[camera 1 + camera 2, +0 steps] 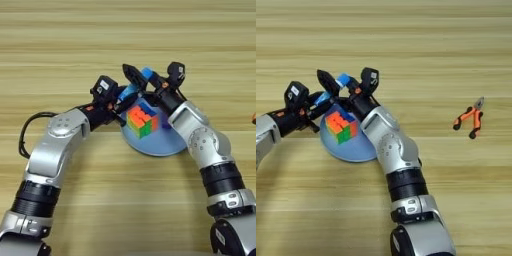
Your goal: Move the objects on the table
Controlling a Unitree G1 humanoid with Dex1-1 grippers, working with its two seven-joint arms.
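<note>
Blue: one stick (134, 89), one plate (165, 142); one cube (142, 120).

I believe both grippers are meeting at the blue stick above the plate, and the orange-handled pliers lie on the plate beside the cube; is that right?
Not quite: the orange-handled pliers lie on the bare table, far off to the robot's right, as the right eye view shows. The cube sits on the plate. Both grippers, left and right, do meet at the blue stick.

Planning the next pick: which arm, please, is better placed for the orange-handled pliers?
Probably right: the orange-handled pliers lie right of the right gripper; the left gripper sits farther left.
</note>
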